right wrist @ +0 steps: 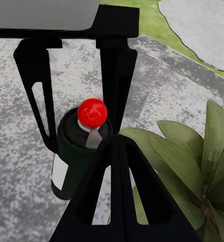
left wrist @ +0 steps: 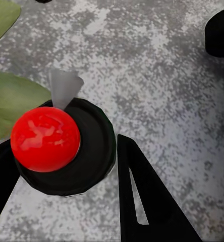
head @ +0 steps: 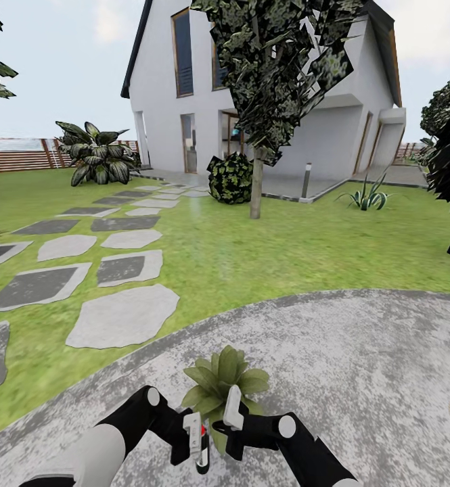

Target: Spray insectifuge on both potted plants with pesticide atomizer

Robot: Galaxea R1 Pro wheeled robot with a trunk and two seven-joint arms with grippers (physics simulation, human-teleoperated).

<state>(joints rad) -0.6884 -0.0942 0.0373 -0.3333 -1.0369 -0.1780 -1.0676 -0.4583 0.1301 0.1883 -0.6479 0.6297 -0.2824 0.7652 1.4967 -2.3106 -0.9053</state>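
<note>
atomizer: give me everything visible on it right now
The atomizer is a slim bottle, held upright between the left gripper's fingers over the grey patio, beside a potted plant. Dark body with a white panel, dark round cap topped by a glossy red ball, and a small grey nozzle. The right gripper sits close alongside.

Slim black-and-white pesticide atomizer with a round red button, upright above the speckled grey patio.
A broad-leaved green potted plant stands just beside it, leaves nearly touching.

Head cam: high, fwd over patio twd house. Wrist cams: close, downward; both share atomizer, patio.
</note>
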